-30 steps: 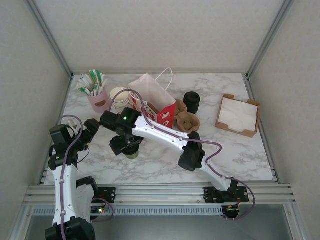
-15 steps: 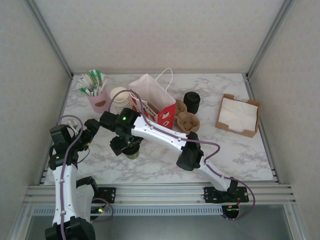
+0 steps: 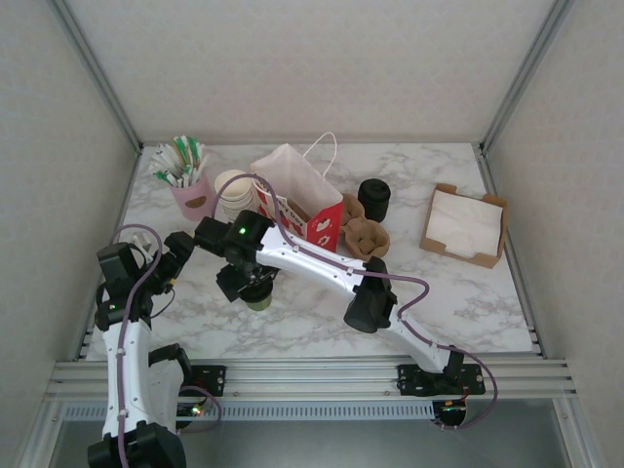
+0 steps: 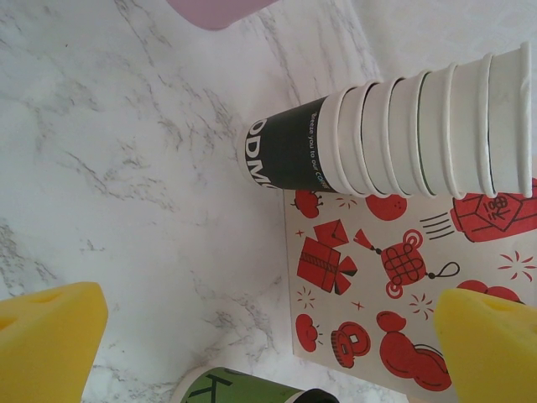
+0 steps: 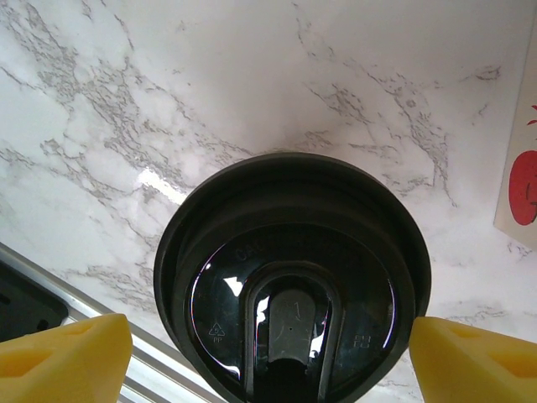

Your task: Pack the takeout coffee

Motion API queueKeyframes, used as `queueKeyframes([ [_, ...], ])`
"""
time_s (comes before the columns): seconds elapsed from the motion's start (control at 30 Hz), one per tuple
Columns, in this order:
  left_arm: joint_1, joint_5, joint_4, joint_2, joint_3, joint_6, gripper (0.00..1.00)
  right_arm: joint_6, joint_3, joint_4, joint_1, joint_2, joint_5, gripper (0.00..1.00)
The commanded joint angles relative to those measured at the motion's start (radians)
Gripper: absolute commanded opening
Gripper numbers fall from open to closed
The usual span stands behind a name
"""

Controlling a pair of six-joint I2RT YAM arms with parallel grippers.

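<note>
- Just in front of the red-printed paper bag point(image 3: 292, 190), on its near-left side, the takeout coffee point(image 5: 292, 277) stands upright on the marble surface point(image 3: 468, 292), black lid on.
- Step in hand looks like the pick-up. The right fingers point(image 5: 59, 357) are spread wide either side of the lid, grasping nothing as far as I can see.
- Left fingers point(image 4: 46, 336) are fully released and empty, off to the bag's left.
- Next move, my guess: drop lower, clench on the green body rather than the lid, lift, then clear the bag's rim.
- Writing: the cup stack point(image 4: 394, 126) beside the bag reads "ODM…" on a black band, cut off. The lid embossing is too faint to read.
</note>
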Motion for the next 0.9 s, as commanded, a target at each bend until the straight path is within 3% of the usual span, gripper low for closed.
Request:
queueKeyframes([
  [0.0,0.011,0.022,0.021,-0.003,-0.01,0.015,1.0,-0.006,0.03,-0.035,-0.006,-0.003,0.023,0.87],
  [0.3,0.011,0.022,0.023,-0.005,-0.011,0.015,1.0,-0.017,0.025,-0.036,-0.007,0.018,0.01,0.89],
  [0.87,0.011,0.03,0.024,-0.006,-0.01,0.016,1.0,-0.021,0.021,-0.018,-0.006,0.038,0.025,0.84],
])
